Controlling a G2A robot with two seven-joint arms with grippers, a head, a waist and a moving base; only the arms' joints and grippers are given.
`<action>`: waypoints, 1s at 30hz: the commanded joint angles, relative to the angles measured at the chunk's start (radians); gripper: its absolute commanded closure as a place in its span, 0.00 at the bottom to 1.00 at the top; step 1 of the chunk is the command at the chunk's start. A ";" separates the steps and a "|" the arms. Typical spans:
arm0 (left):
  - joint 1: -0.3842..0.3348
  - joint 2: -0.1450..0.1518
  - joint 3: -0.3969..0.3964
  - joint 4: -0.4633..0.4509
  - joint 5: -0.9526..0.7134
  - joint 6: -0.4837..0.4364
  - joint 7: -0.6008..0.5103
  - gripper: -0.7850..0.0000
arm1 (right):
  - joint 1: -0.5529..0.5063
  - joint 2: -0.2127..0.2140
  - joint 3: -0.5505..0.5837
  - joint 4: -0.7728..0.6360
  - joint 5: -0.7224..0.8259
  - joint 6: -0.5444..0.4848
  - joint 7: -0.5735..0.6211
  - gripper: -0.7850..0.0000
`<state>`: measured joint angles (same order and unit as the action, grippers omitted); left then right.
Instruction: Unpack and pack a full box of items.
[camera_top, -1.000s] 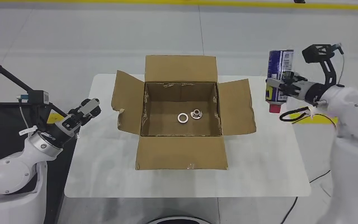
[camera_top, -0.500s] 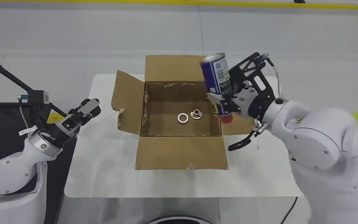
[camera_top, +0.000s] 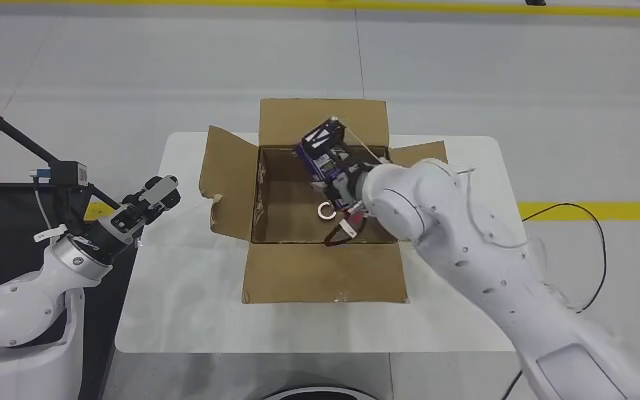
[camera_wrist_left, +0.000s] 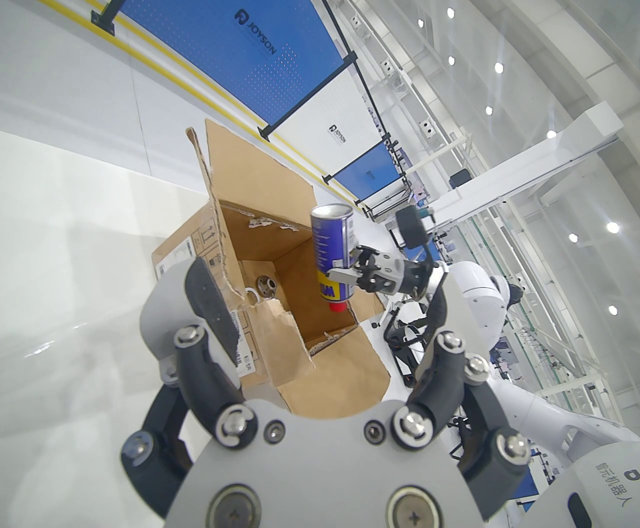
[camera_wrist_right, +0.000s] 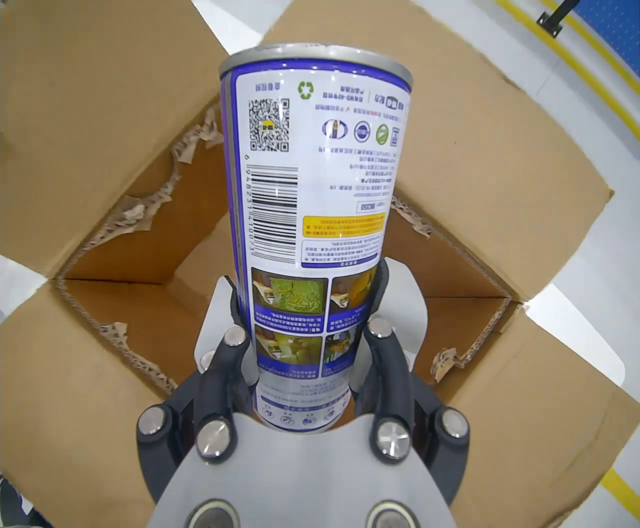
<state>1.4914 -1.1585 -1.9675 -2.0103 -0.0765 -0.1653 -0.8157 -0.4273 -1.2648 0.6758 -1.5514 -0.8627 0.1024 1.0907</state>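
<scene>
White table (camera_top: 180, 300) bears box (camera_top: 325, 272); right end effector (camera_wrist_right: 307, 292) pinches barcode-labelled can (camera_wrist_right: 310, 150), left end effector (camera_wrist_left: 320, 295) spread.

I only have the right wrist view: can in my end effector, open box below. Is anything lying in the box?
Observer: Yes, a metal ring lies on the floor of the box, near the middle.
Operator: Which end of the can points down?
Observer: The spray can has its red cap pointing down toward the box floor.
Operator: Where's the other arm?
Observer: The left end effector is open and empty, out past the box's left flap.
</scene>
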 joint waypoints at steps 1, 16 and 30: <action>0.000 0.000 0.000 0.000 0.000 0.000 0.000 0.00 | 0.026 -0.019 -0.034 0.076 0.008 -0.006 0.000 1.00; 0.000 0.000 0.000 0.000 0.000 0.000 0.000 0.00 | 0.103 -0.134 -0.195 0.414 -0.008 -0.098 -0.003 1.00; 0.000 0.000 0.000 0.000 0.000 0.000 0.000 0.00 | 0.091 -0.178 -0.196 0.507 -0.025 -0.123 -0.013 0.85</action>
<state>1.4914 -1.1585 -1.9675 -2.0103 -0.0765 -0.1653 -0.8157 -0.3360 -1.4409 0.4775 -1.0488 -0.8874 -0.0188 1.0781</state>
